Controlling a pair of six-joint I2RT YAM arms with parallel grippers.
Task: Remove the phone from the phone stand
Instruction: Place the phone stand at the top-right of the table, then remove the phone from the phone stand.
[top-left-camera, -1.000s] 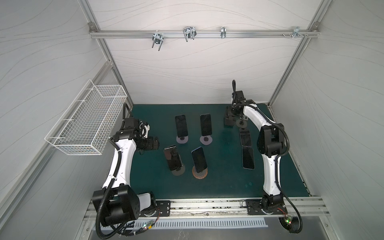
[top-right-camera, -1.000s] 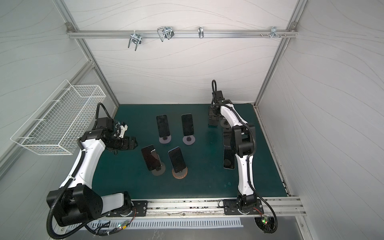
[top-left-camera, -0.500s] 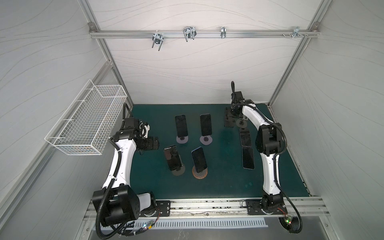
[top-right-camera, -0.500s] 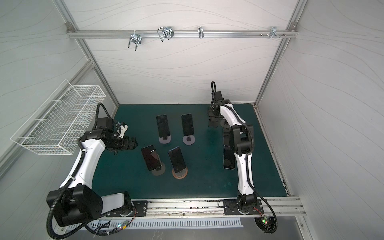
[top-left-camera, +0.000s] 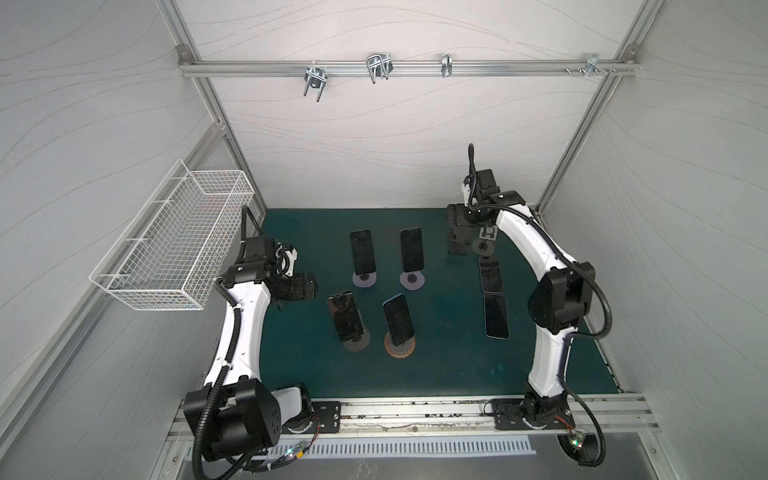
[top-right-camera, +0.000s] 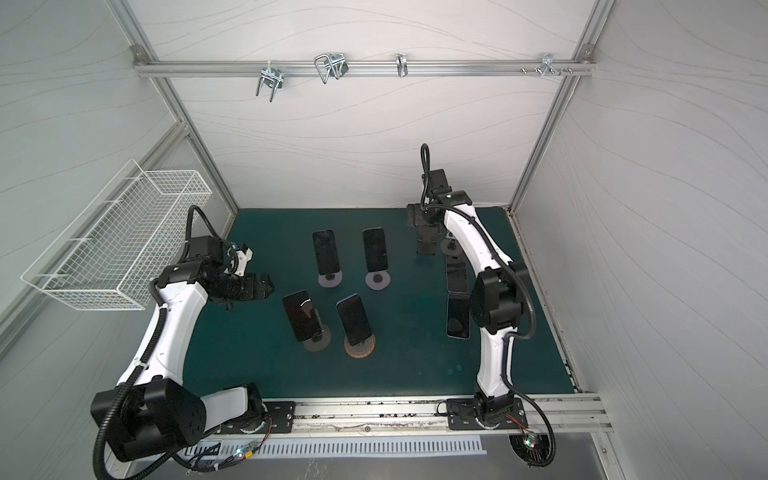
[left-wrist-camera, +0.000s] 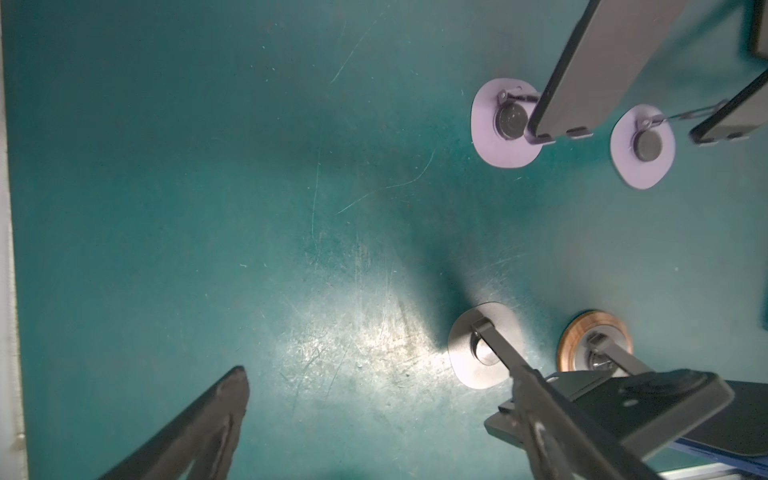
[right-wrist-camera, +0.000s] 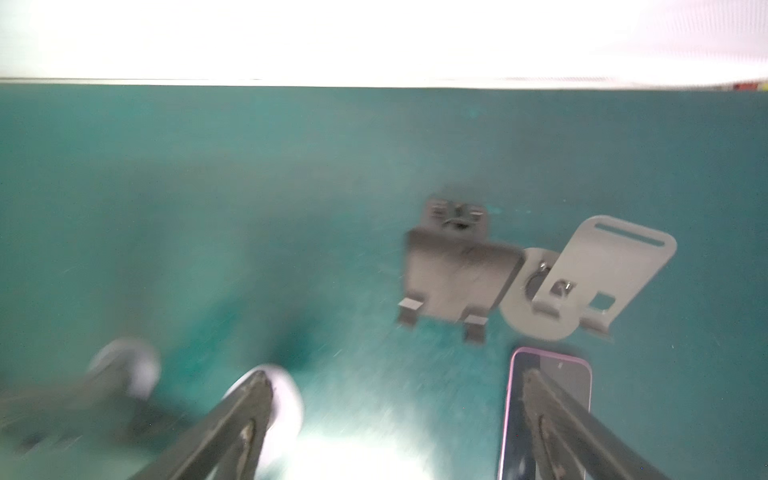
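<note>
Beneath the right pincer (right-wrist-camera: 395, 376), whose fingers stand spread wide with nothing between them, a pink-edged phone (right-wrist-camera: 575, 378) lies flat on the green mat (right-wrist-camera: 208, 187), partly under one finger. Just ahead of the fingertips sit two empty stands (right-wrist-camera: 453, 278), close side by side. In a top view a second flat phone (top-left-camera: 496, 316) lies behind the pincer, toward its arm's base. The step in hand looks like a move between phones, since the pink-edged phone is off any stand and free of the grip. Four more phones are propped on stands off to this pincer's side, toward the other arm, and the nearest propped phone (top-left-camera: 411, 249) is well apart across bare mat. The left pincer (left-wrist-camera: 378, 374) hovers over the mat with its fingers also apart and empty, and a grey-based stand (left-wrist-camera: 484, 345) with its phone is close by one finger. The next move probably calls for the right pincer to rise clear of the flat phone and cross to a propped one. It should then close on the long edges and lift upward out of the cradle lips, because a sideways pull might tip the stand.
</note>
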